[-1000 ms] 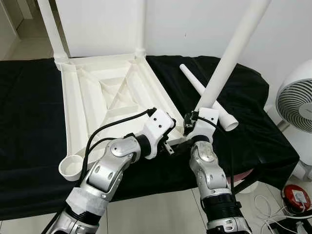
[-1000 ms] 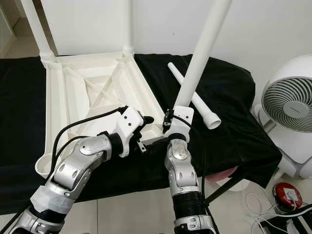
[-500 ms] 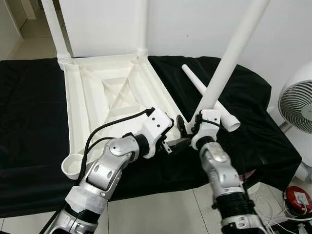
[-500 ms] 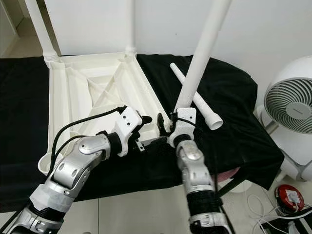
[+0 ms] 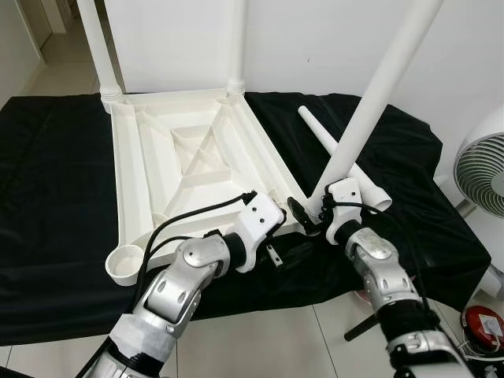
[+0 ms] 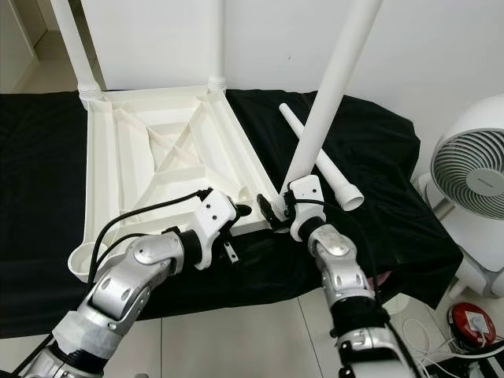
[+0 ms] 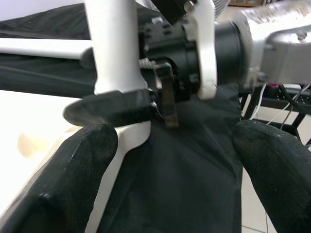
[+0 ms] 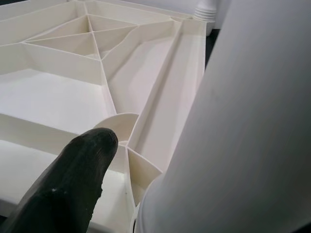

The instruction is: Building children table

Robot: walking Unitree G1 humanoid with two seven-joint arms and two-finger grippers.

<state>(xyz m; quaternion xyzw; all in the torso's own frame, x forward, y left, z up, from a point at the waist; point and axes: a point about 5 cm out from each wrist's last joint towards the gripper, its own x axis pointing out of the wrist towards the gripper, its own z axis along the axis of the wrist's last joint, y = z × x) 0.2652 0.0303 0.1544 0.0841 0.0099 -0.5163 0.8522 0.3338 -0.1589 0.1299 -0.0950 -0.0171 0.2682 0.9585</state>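
While clamped on the table leg (image 5: pixel 376 94), right pincer (image 5: pixel 309 214) beside tabletop (image 5: pixel 157 157) corner.

No words, labels, brands or numbers can be read anywhere in these pictures.

Right claw (image 5: pixel 309 211) w/ gripped table leg (image 5: pixel 370 101) barely shifted, still beside tabletop's near corner; leg's lower end close to corner socket. Right forearm swung out to the right, more slanted than 1 s ago. Left claw (image 6: pixel 236 214) approx. same spot by that corner, fingers (image 7: pixel 82 165) spread. Camera moved too: whole upturned tabletop (image 5: pixel 169 165) shifted in frame.
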